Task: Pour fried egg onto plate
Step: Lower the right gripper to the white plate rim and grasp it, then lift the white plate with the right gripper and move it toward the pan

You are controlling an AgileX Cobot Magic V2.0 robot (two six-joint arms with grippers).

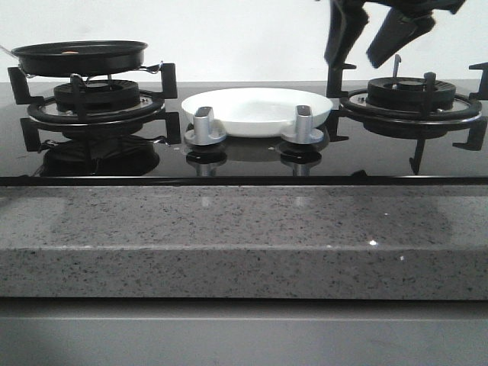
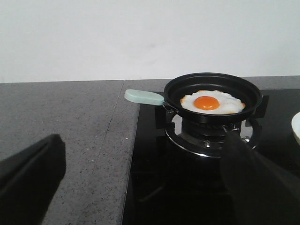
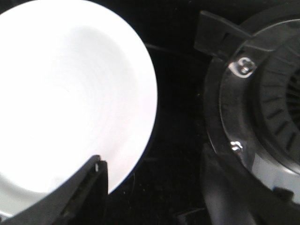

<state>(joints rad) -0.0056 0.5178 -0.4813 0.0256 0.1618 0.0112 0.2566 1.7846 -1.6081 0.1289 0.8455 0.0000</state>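
Note:
The fried egg (image 2: 213,103), creamy white with an orange yolk, lies flat in a black frying pan (image 2: 214,89) on the left burner. The pan's pale green handle (image 2: 144,97) points towards the grey counter. The pan also shows in the front view (image 1: 76,55) at the far left. The white plate (image 1: 255,107) sits empty on the black glass between the burners. My left gripper (image 2: 140,187) is open and empty, short of the pan and handle. My right gripper (image 1: 357,59) is open and empty, above the gap between the plate (image 3: 70,103) and the right burner (image 3: 267,108).
Two silver knobs (image 1: 204,126) (image 1: 303,122) stand in front of the plate. The right burner's black pan supports (image 1: 412,99) are bare. A speckled grey counter (image 2: 70,122) lies to the left of the hob, and its front edge (image 1: 244,236) runs across the front.

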